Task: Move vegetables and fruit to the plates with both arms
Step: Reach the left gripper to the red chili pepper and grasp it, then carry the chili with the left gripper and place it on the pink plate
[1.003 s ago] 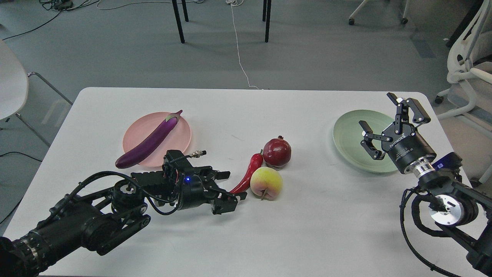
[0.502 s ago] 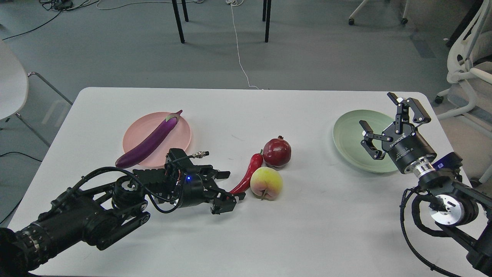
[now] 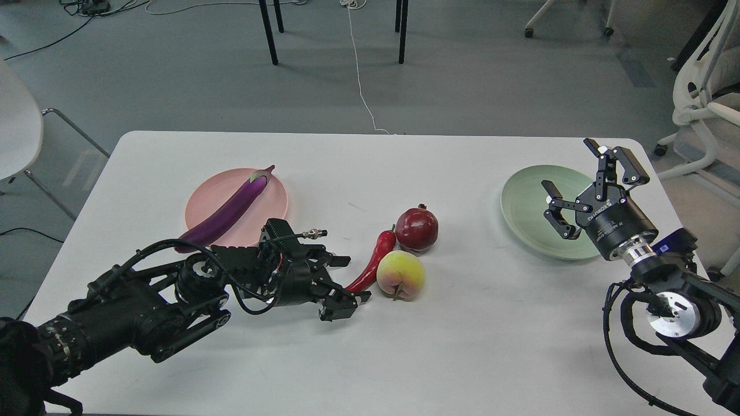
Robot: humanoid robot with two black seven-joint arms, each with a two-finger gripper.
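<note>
The left gripper (image 3: 346,280) lies low on the desk (image 3: 462,335), jaws released around the red chili pepper's (image 3: 373,260) lower tip, likely lining up a grasp. The right gripper (image 3: 584,185) hovers over the sage green plate (image 3: 523,202), jaws spread, empty.

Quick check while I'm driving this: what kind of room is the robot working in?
Probably an office or lab. Grey carpet-like floor with loose cables, a white wheeled office chair at right, black table legs behind, and a plain white table in front holding what look like prop fruit and vegetables.
</note>
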